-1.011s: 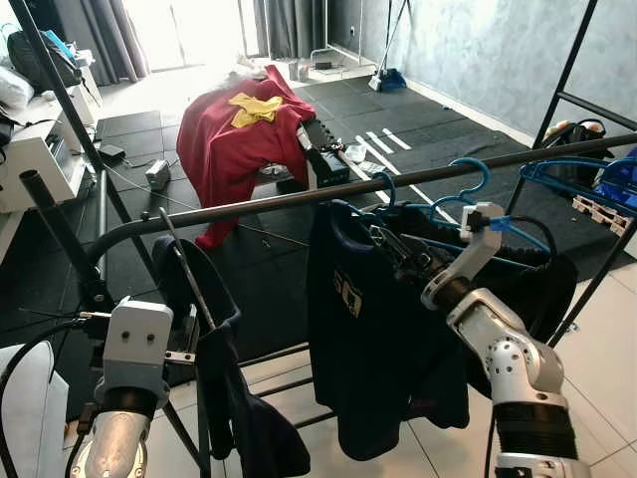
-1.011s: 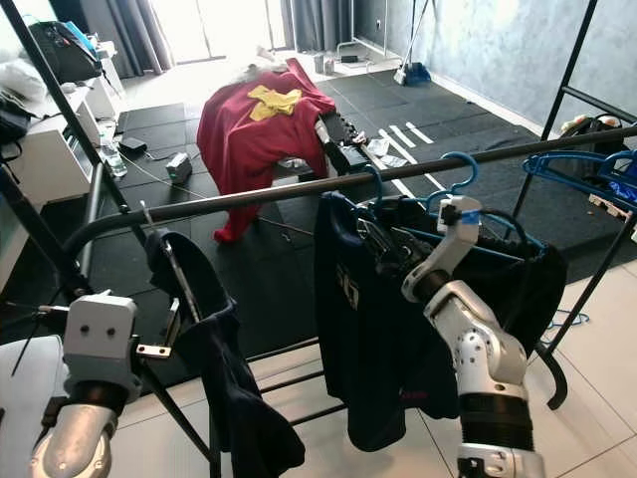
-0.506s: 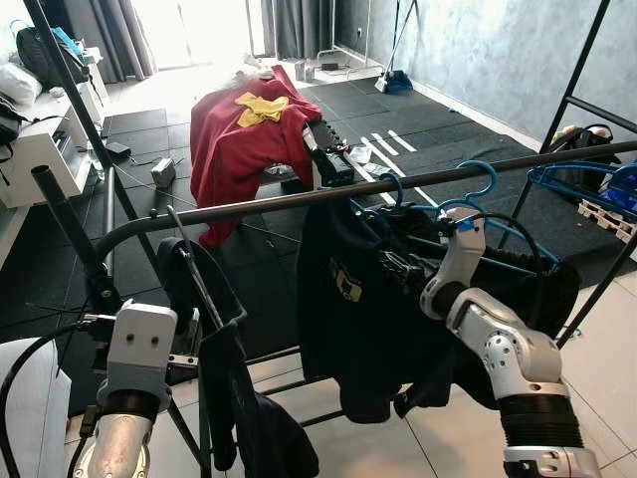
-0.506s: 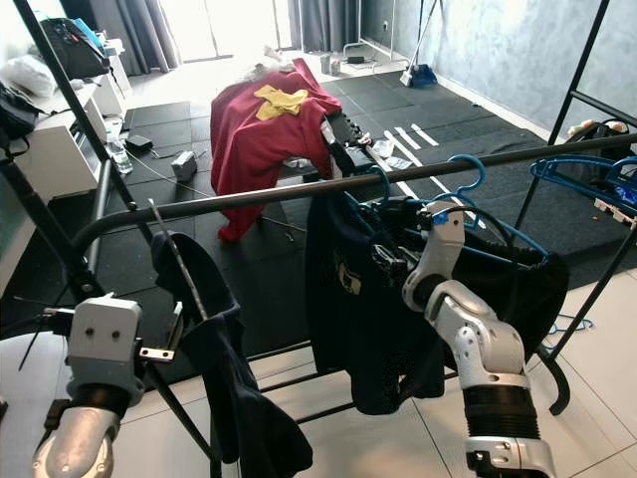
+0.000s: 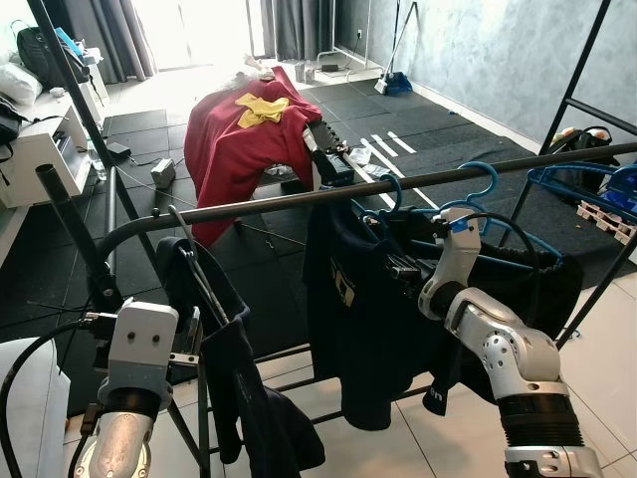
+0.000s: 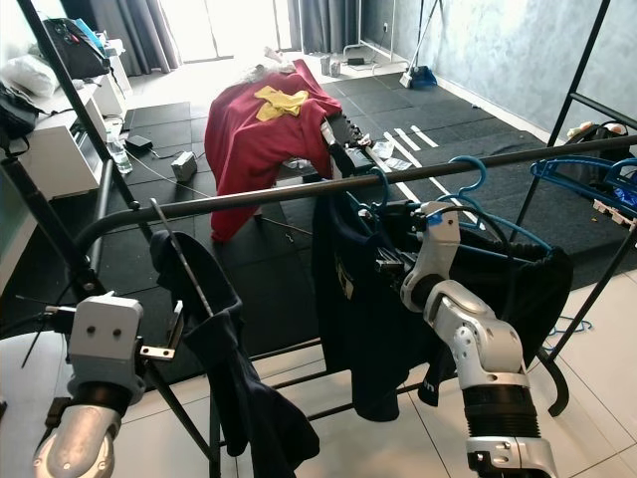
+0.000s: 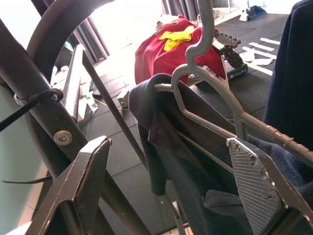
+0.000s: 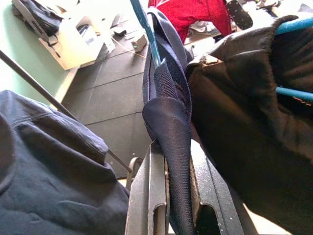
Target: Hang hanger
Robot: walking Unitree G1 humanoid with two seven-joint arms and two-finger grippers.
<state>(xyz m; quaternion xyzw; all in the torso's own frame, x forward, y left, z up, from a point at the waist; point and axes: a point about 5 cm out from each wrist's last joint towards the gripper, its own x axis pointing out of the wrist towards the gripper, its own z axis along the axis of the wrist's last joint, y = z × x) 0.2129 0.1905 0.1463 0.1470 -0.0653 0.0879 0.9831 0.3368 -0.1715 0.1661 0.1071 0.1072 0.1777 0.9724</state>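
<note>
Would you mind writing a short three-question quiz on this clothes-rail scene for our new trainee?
1. True or false: the right gripper is shut on the dark navy garment that hangs from a blue hanger.
2. Which hanger sits just beyond the open fingers of the left gripper? A: a blue one; B: a silver metal hanger; C: a wooden one.
3. Fill in: the cloth draped over something on the floor beyond the rail is ____ with a yellow patch.

Key: 1 true; 2 B; 3 red, the red cloth.
</note>
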